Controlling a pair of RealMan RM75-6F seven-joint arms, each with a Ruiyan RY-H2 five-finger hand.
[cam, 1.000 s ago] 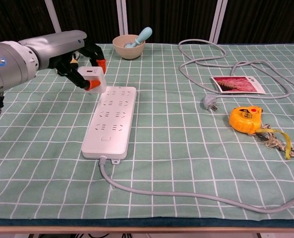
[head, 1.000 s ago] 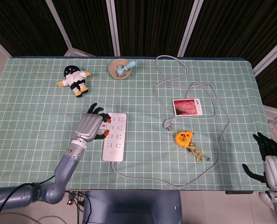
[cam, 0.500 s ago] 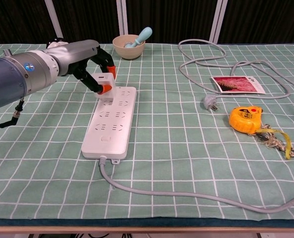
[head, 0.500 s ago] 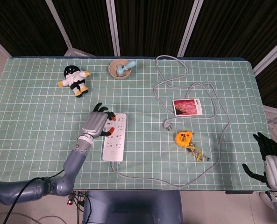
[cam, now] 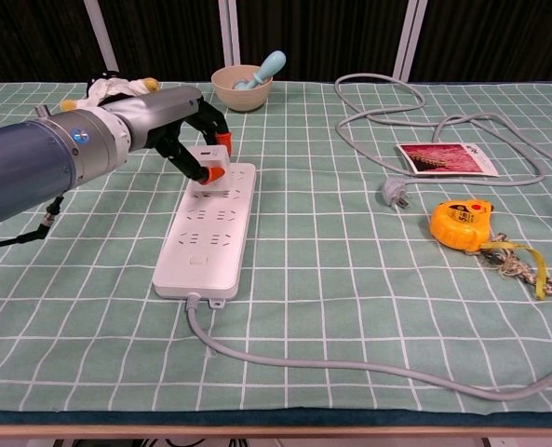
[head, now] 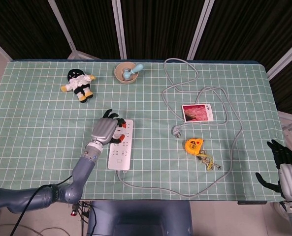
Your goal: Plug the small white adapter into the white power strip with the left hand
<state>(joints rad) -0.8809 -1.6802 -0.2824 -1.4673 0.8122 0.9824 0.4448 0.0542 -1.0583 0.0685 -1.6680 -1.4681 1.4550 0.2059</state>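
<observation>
- The left hand point(cam: 187, 126) pinched the small white adapter point(cam: 210, 158) over the far end of the white power strip point(cam: 208, 233).
- The right hand point(head: 283, 164) rested off-table, fingers spread, empty.

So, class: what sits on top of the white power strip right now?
The small white adapter, pinched by the left hand, sits over the far end of the power strip. The fingers hide whether its prongs have entered the sockets.
</observation>
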